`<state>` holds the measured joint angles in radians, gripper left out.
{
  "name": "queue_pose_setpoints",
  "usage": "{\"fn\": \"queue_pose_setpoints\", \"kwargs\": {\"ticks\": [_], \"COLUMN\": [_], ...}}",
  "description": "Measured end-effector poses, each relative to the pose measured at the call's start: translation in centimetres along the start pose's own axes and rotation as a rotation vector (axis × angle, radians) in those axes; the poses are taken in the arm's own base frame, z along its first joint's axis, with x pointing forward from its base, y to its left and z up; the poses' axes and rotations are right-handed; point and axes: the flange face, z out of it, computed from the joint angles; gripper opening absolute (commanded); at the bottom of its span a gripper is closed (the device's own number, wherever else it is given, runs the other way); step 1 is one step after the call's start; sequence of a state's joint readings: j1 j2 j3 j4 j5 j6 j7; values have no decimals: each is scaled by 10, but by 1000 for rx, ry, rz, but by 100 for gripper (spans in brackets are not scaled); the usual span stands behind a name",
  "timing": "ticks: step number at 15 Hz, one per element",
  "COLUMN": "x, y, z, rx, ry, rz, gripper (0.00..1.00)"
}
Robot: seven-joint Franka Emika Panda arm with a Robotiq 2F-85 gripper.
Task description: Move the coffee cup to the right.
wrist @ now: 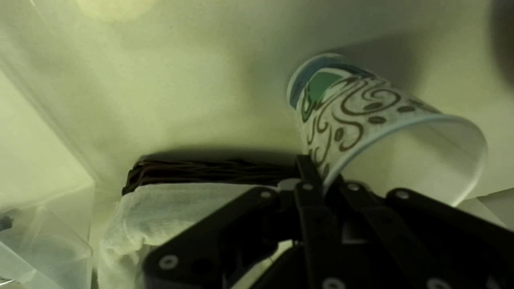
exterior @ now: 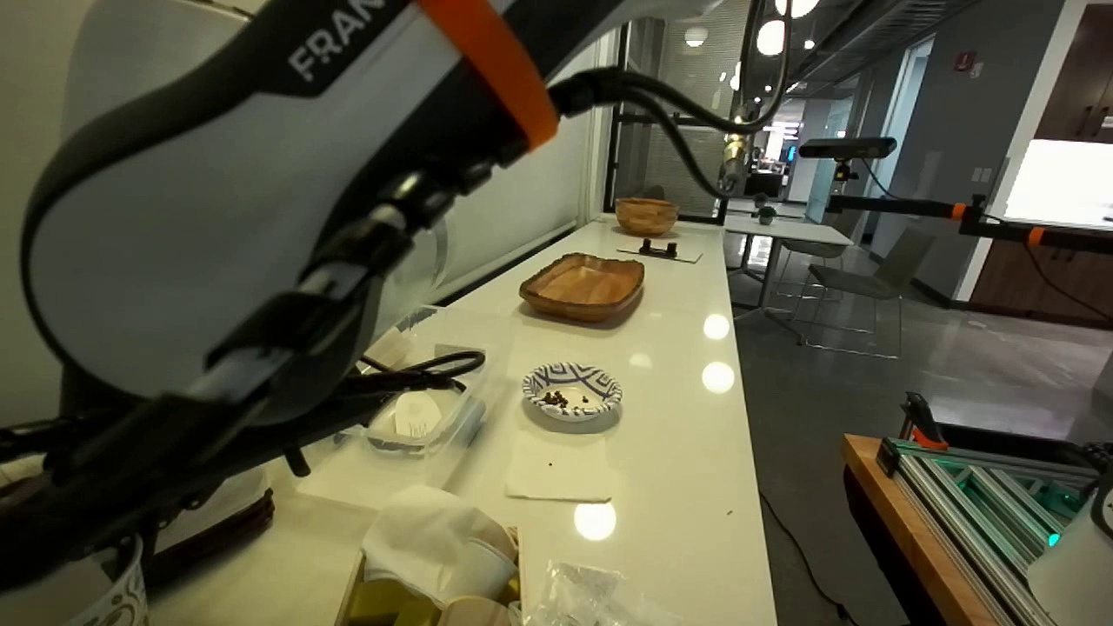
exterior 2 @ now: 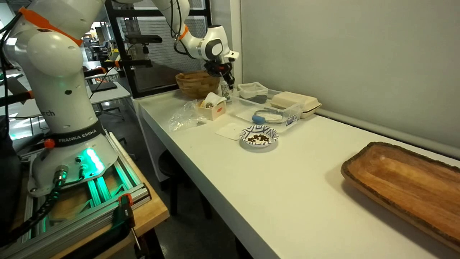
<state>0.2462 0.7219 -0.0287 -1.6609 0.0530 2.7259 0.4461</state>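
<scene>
The coffee cup (wrist: 353, 108) is a tapered, whitish paper cup with brown swirls, a green patch and a blue band near its base. In the wrist view its open mouth faces the lower right. My gripper (wrist: 321, 172) is shut on the cup's wall at the rim, with one finger outside and the other inside the mouth. In an exterior view the cup (exterior 2: 225, 90) shows just beside and below the gripper (exterior 2: 230, 83), at the far end of the counter. The cup also shows partly at the lower left edge of an exterior view (exterior: 122, 600), behind dark arm parts.
A wooden box (exterior 2: 214, 112) with cups and cloth, a plastic bag (exterior 2: 187, 117), a woven basket (exterior 2: 197, 84) and a clear tub (exterior 2: 287, 117) stand nearby. A patterned bowl (exterior 2: 258, 136) with dark bits and a wooden tray (exterior 2: 406, 180) lie farther along. A cloth-lined dark basket (wrist: 168, 204) is beside the cup.
</scene>
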Motion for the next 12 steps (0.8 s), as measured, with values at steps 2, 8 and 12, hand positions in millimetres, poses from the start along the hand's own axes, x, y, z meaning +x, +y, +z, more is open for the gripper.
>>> {"fn": "queue_pose_setpoints", "kwargs": {"ticks": [2, 8, 12], "x": [2, 8, 11], "y": [-2, -19, -2], "z": [-5, -60, -132], "rx": [-28, -116, -147], "ry": [24, 29, 18], "rz": [47, 300, 500], "gripper": [1, 1, 1]}}
